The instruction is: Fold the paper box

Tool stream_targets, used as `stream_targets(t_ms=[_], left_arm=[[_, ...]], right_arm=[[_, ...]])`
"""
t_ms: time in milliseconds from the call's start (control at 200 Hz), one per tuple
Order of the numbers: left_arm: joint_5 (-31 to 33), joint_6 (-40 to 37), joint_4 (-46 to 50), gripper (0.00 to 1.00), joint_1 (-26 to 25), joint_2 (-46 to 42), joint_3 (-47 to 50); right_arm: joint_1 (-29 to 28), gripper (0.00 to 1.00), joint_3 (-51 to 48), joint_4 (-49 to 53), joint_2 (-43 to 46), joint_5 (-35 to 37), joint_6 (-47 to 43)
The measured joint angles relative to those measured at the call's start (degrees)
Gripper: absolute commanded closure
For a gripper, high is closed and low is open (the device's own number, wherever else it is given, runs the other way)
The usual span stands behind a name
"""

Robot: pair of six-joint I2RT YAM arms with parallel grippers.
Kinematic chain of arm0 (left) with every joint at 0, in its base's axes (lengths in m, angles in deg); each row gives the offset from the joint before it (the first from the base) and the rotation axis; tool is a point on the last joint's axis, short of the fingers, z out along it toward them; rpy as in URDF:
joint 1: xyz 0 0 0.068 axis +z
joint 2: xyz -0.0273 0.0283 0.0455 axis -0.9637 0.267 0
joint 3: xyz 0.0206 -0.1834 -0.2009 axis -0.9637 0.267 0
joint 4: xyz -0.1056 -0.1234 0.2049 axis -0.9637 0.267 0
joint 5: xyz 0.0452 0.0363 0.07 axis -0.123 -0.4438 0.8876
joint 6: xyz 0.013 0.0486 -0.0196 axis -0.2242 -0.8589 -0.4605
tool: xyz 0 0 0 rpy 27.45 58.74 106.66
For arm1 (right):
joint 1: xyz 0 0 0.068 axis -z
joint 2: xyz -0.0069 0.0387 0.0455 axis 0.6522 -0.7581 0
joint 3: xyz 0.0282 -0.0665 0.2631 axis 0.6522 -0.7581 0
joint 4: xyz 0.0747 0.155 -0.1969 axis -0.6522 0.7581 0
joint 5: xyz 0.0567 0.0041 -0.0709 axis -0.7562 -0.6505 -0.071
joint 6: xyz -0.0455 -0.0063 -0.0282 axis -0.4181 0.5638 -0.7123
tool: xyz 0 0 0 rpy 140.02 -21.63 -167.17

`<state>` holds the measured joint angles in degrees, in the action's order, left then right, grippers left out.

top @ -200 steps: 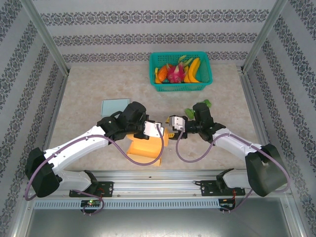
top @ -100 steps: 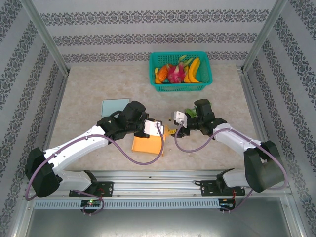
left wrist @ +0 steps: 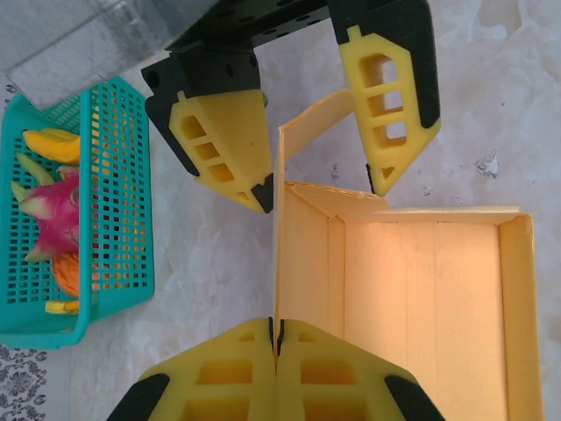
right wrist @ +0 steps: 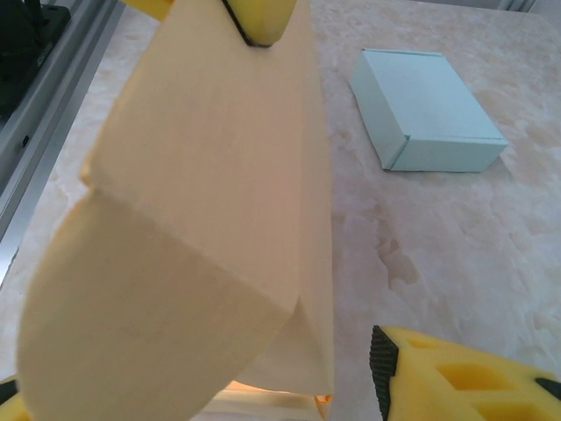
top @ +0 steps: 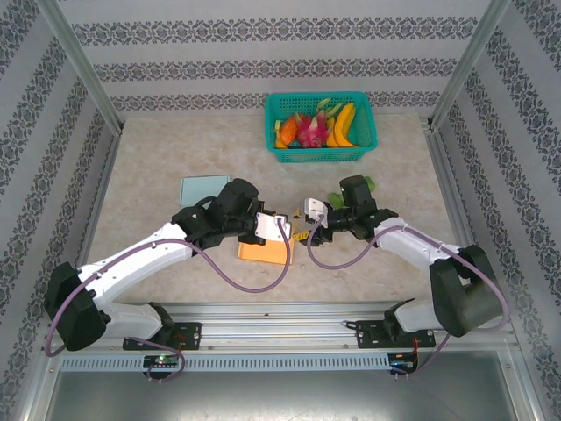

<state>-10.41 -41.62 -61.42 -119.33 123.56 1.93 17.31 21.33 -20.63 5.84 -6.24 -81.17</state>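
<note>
Since the frame a second back, the orange patch of the paper box (top: pixel 263 253) seen from overhead has shrunk and drawn in toward the left claw (top: pixel 283 228), and the right arm's wrist has shifted slightly toward the far left. Present condition as I read it from the console follows. The paper box is held above the table (top: pixel 158 175) by the left claw, between the two arms and partly under the left wrist. In the left wrist view the left claw (left wrist: pixel 277 326) is closed, its two yellow pads pressed together on the thin side wall of the paper box (left wrist: pixel 421 298), whose open interior faces that camera. One corner flap stands up from that same wall. The right claw (left wrist: pixel 322 193) is open, one finger on each side of that raised flap; I cannot tell whether either finger touches it. In the right wrist view the outer face of the paper box (right wrist: pixel 210 219) rises close in front of the lens, with a tip of the left claw (right wrist: pixel 259 22) on its top edge. A pale blue carton (top: pixel 203 189) lies flat, left of the arms. A teal basket (top: pixel 320 155) of toy fruit (top: pixel 311 130) stands at the far side, well apart from both claws.
</note>
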Motion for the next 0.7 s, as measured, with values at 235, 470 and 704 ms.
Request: stream_targets(t_ms=[235, 470, 704], left_arm=[[-0.9, 0.4, -1.1, 1.0, 0.4, 0.0, 0.9], [-1.0, 1.1, -1.7, 1.0, 0.9, -0.5, 1.0], [-0.8, 1.5, -1.6, 1.0, 1.6, -1.4, 1.7]], right_arm=[[-0.4, 0.53, 0.0, -0.9, -0.8, -0.4, -0.2], [-0.4, 0.82, 0.0, -1.4, -0.8, -2.3, -1.6], [-0.3, 0.95, 0.0, -1.3, -0.8, -1.8, -1.5]])
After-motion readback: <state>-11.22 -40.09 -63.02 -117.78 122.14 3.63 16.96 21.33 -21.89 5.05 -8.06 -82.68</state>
